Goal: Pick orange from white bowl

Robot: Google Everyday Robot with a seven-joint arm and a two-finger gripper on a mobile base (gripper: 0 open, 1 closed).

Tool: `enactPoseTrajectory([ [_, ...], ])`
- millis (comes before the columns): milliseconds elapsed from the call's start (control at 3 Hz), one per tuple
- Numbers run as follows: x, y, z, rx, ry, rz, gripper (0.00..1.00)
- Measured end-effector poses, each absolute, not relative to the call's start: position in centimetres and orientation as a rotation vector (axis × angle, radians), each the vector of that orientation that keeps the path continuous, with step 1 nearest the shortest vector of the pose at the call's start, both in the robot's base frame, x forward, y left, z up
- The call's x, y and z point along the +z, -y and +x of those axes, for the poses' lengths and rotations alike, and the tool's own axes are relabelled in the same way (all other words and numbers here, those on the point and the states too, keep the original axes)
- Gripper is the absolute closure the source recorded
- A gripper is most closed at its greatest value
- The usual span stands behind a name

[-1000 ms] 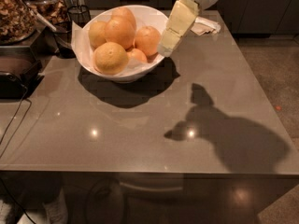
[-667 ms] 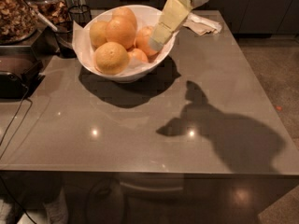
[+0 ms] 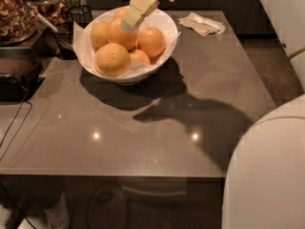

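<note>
The white bowl [image 3: 159, 20] stands at the back left of the grey table, lined with white paper and holding several oranges. A paler, dimpled yellow-orange fruit [image 3: 112, 59] lies at the bowl's front. Deep-orange ones lie behind it: one at the right [image 3: 151, 41], one in the middle [image 3: 120, 36], one at the left [image 3: 98, 33], and a small half-hidden one [image 3: 140, 57]. My gripper [image 3: 129, 23] reaches down from the top edge over the bowl, its cream-coloured tip just above or touching the middle orange.
A crumpled paper napkin [image 3: 205, 23] lies at the table's back right. Dark containers and a black mesh cup [image 3: 80, 14] stand at the back left, with a black appliance [image 3: 14, 78] and its cable at the left edge. A white robot body part [image 3: 267, 175] fills the lower right.
The gripper has moved left from the bowl's right rim to over the middle orange. The white robot body has come into view at right.
</note>
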State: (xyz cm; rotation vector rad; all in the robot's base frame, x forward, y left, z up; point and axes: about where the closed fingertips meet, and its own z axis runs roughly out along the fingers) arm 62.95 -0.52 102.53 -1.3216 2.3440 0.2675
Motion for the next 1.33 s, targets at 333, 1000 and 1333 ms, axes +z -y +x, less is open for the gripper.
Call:
enactPoseTrajectory([
  [333, 102.5, -0.8, 63.8, 0.318, -2.328, -1.291, 0.0],
  [1000, 102.6, -6.6, 65.9, 0.391, -2.337, -1.244, 0.0],
  [1333, 102.3, -8.2, 66.6, 0.382, -2.362, -1.22, 0.03],
])
